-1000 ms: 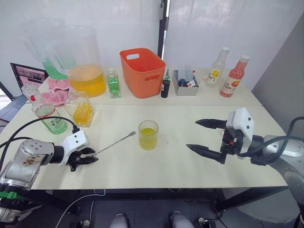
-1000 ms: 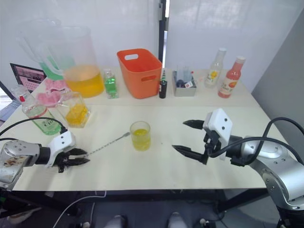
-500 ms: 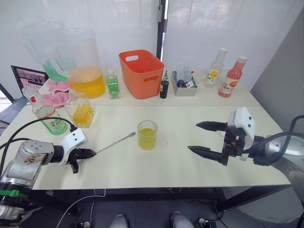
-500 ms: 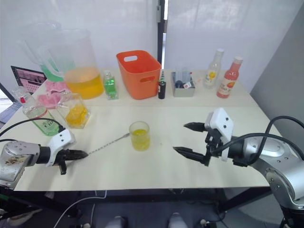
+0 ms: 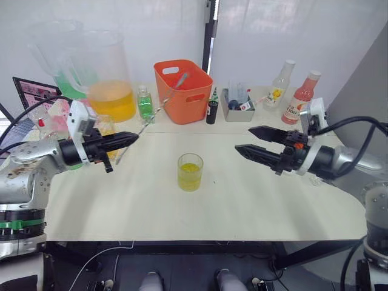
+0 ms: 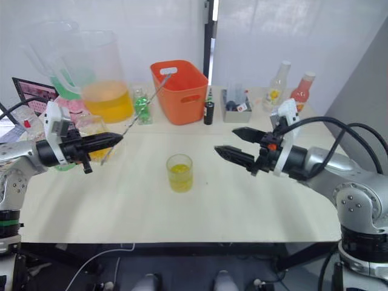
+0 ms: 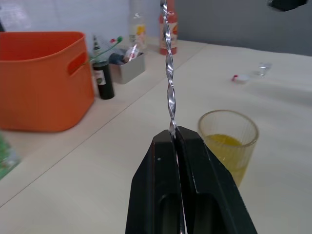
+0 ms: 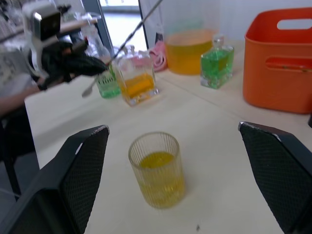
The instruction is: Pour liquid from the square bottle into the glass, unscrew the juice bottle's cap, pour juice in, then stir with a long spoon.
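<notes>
Yellow juice in the ribbed clear glass (image 5: pixel 190 172), silver twisted spoon (image 7: pixel 168 78), orange basket (image 5: pixel 183 91)

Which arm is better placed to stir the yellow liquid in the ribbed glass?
Left. Its gripper is shut on the long twisted metal spoon, lifted off the table beside the ribbed glass. The right gripper is open and holds nothing.

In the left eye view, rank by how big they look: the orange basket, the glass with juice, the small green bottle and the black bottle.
1. Orange basket, clearly largest.
2. Glass, though it sits nearer the camera, which inflates it.
3. Green bottle.
4. Black bottle.
The last two look close in height; the green one is wider.
</notes>
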Controlling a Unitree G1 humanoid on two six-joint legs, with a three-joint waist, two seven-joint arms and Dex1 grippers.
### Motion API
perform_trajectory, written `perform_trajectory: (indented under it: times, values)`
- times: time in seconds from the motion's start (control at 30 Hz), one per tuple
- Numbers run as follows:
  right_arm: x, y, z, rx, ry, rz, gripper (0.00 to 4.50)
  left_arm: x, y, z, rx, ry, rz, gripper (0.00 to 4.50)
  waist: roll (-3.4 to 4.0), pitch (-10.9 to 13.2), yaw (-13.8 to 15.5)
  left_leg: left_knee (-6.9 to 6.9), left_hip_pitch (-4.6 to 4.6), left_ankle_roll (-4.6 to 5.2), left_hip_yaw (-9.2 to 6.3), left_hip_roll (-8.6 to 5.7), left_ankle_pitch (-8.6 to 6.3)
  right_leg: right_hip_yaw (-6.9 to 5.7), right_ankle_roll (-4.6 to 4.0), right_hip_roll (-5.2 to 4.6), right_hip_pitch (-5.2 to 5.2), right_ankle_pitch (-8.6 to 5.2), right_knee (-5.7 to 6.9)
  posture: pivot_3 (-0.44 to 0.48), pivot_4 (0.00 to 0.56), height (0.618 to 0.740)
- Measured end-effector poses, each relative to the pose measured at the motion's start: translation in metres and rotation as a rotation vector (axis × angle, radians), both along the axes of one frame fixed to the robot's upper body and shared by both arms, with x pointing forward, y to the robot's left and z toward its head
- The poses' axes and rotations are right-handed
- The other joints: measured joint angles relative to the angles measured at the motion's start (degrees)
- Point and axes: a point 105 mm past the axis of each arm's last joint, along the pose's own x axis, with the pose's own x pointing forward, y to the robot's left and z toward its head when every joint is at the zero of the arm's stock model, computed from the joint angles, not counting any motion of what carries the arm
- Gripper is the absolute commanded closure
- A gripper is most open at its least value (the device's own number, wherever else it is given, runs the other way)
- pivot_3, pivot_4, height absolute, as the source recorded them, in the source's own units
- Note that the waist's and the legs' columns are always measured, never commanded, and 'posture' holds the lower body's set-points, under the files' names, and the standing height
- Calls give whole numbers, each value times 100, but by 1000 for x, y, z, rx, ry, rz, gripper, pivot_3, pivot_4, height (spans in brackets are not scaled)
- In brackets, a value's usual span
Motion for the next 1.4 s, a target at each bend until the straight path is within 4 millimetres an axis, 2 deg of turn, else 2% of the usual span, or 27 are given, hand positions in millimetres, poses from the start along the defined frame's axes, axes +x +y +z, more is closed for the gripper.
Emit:
perform_trajectory:
  times: [0.17,0.3,0.53,0.7,0.73,1.1,1.13,1.4]
  values:
    - [6,26,12,187,69,19,0,-11,-41,9,-58,-22,-103,4470,0,0,-9,4,1,1,-5,1,1,1,3,5,4,2,3,0,150,731]
    - [21,36,3,280,181,-49,0,-15,-65,2,-74,-3,-134,4470,1,0,-6,8,-2,2,-7,1,1,3,6,7,5,5,3,0,150,731]
    - [27,48,18,427,241,-74,0,-15,-69,1,-70,-2,-114,4470,2,0,-15,8,-3,3,-16,12,2,9,5,28,5,6,4,0,150,731]
    - [27,53,19,463,270,-71,0,-15,-72,-1,-56,-11,-115,4470,2,0,-5,8,-6,3,-19,13,2,10,3,31,5,6,2,0,150,731]
    - [27,53,20,468,273,-75,531,-15,-72,-1,-55,-12,-116,4500,2,0,-5,8,-6,3,-19,13,2,10,3,31,5,6,2,0,150,731]
    - [28,58,26,522,291,-75,4281,-12,-75,-6,-47,-2,-124,4500,3,0,-10,7,-6,3,-20,15,2,10,2,34,4,6,2,0,150,731]
    - [28,58,26,526,296,-75,4469,-11,-76,-5,-50,-5,-125,4500,3,0,-9,7,-7,3,-20,15,2,10,2,34,4,6,2,0,150,731]
    - [28,56,25,555,312,-79,4469,-10,-78,-5,-53,-4,-125,4500,3,0,-10,7,-7,3,-20,15,2,10,2,34,4,5,0,0,150,731]
